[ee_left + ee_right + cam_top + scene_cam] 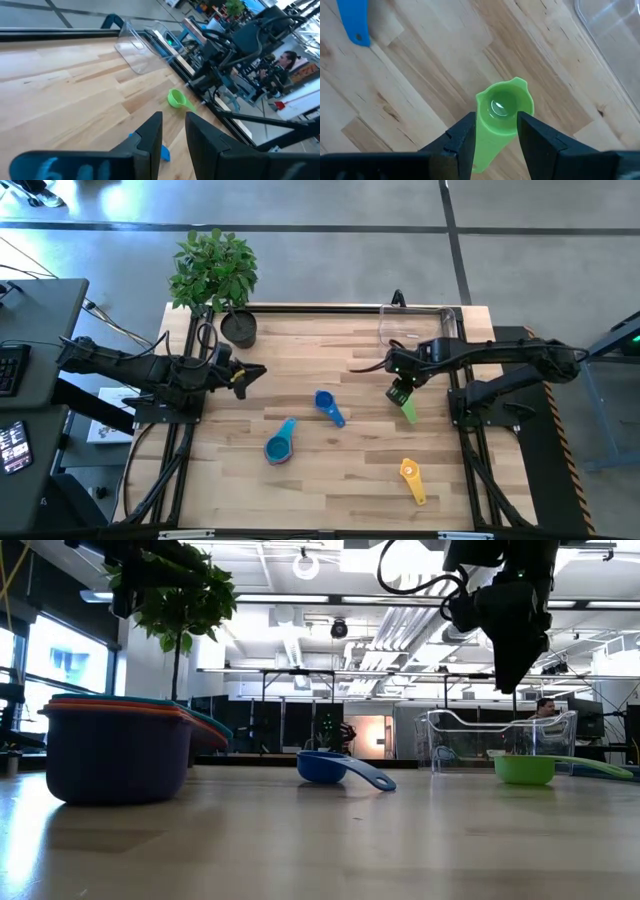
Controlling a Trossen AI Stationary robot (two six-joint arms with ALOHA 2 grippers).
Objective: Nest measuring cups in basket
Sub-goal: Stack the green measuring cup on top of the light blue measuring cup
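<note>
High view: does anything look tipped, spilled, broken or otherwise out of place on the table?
Nothing stands out. The clear basket sits upright and empty at the far edge. The green cup, blue cup, yellow cup and a partly nested stack lie apart on the wood, as unsorted cups would.

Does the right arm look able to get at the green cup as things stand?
Probably yes. The right gripper hangs directly over the green cup, its fingers straddling the handle with nothing between. The basket stands apart behind it, and the blue cup lies well aside.
</note>
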